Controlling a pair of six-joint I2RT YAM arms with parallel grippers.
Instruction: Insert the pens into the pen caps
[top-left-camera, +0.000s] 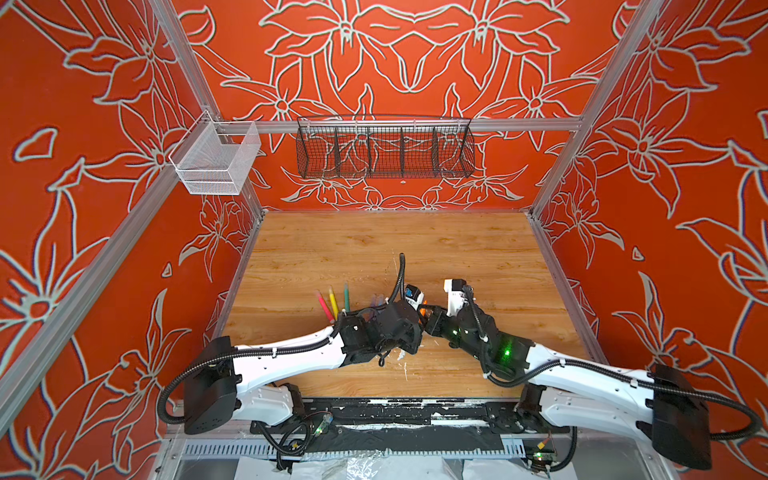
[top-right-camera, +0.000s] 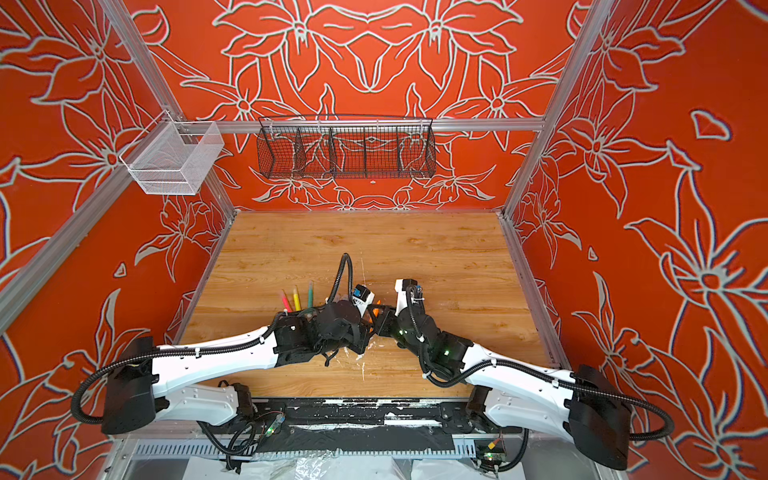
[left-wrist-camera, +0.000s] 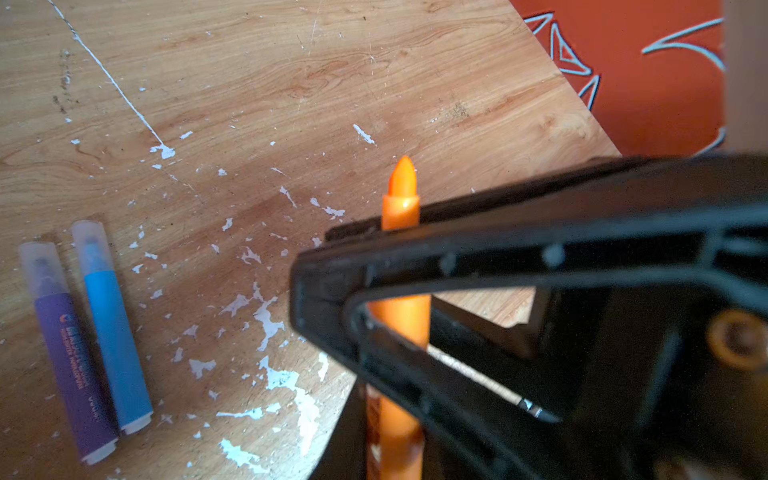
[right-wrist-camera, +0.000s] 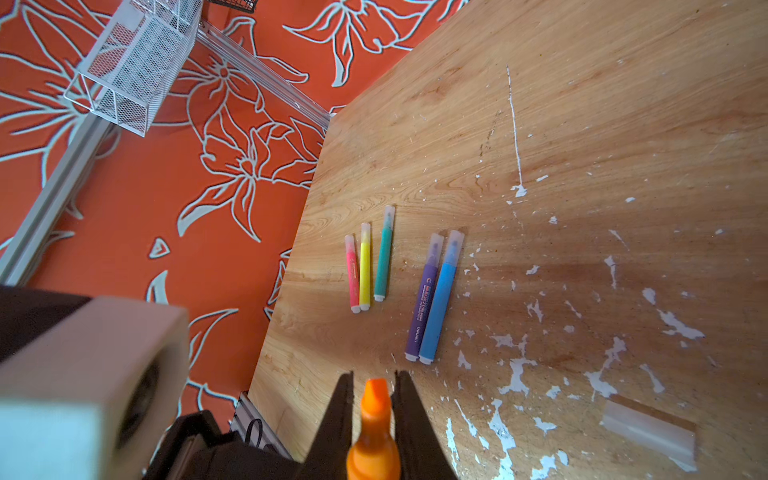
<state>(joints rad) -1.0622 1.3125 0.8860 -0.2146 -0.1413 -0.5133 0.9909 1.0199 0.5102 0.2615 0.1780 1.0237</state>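
The uncapped orange pen (right-wrist-camera: 375, 419) sits between the fingers of my right gripper (right-wrist-camera: 375, 378), which is shut on its barrel with the wedge tip sticking out. In the left wrist view the same orange pen (left-wrist-camera: 401, 199) passes under the right gripper's black finger (left-wrist-camera: 498, 249) and into my left gripper (left-wrist-camera: 392, 432). One left finger lies against the barrel; the other is hidden. Both grippers meet at mid-table around the orange pen (top-left-camera: 422, 311). One loose clear pen cap (right-wrist-camera: 650, 428) lies on the wood. Pink (right-wrist-camera: 352, 274), yellow (right-wrist-camera: 365, 266), green (right-wrist-camera: 384, 253), purple (right-wrist-camera: 424, 299) and blue (right-wrist-camera: 440, 299) pens lie capped.
The wooden table (top-left-camera: 374, 241) is covered with white flecks and a long scratch. A white mesh basket (top-left-camera: 216, 160) hangs on the left rail and a black wire basket (top-left-camera: 384, 149) on the back wall. The pink, yellow and green pens (top-left-camera: 333, 302) lie just beyond the left arm.
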